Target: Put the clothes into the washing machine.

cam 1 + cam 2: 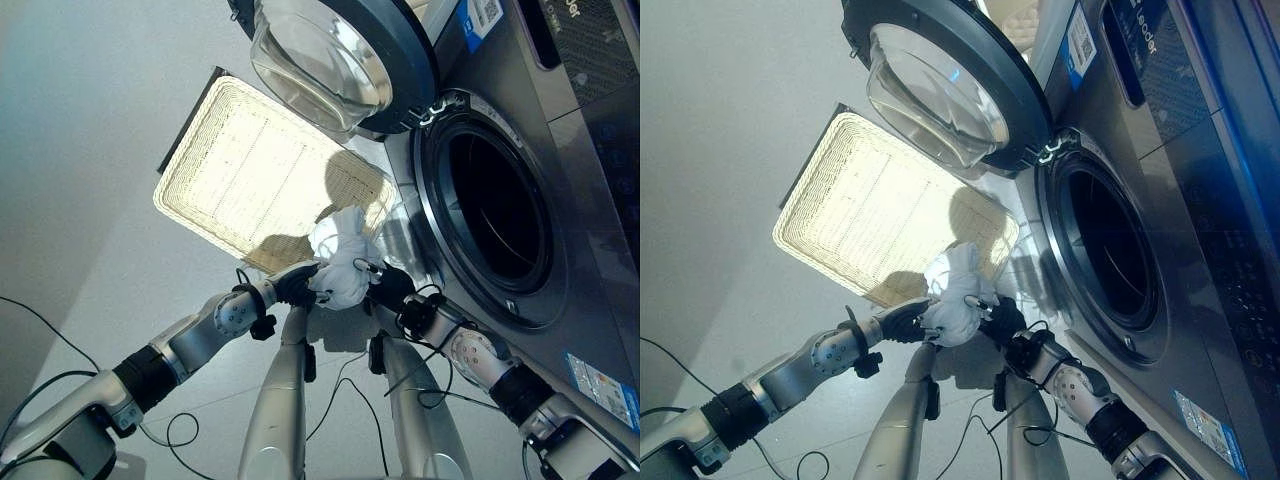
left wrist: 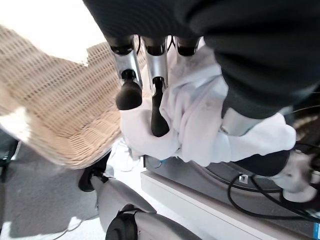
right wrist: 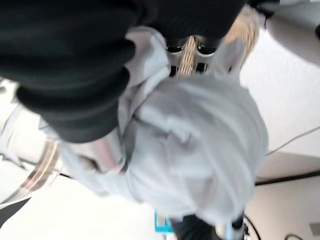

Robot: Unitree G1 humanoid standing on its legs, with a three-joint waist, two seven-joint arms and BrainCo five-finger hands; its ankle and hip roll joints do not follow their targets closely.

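Note:
A white bundle of clothes (image 1: 340,262) hangs between my two hands, in front of the washing machine and just past the near corner of the wicker basket (image 1: 250,170). My left hand (image 1: 295,283) grips the bundle from the left, its fingers (image 2: 157,105) curled into the white cloth (image 2: 200,115). My right hand (image 1: 392,287) holds it from the right, with cloth (image 3: 200,145) draped over most of its fingers. The machine's round drum opening (image 1: 500,215) is dark and lies to the right of the bundle. Its glass door (image 1: 330,60) stands swung open above the basket.
The flat wicker basket lies on the pale floor to the left of the machine. The open door overhangs the basket's far right corner. The machine's grey front panel (image 1: 590,120) runs along the right side.

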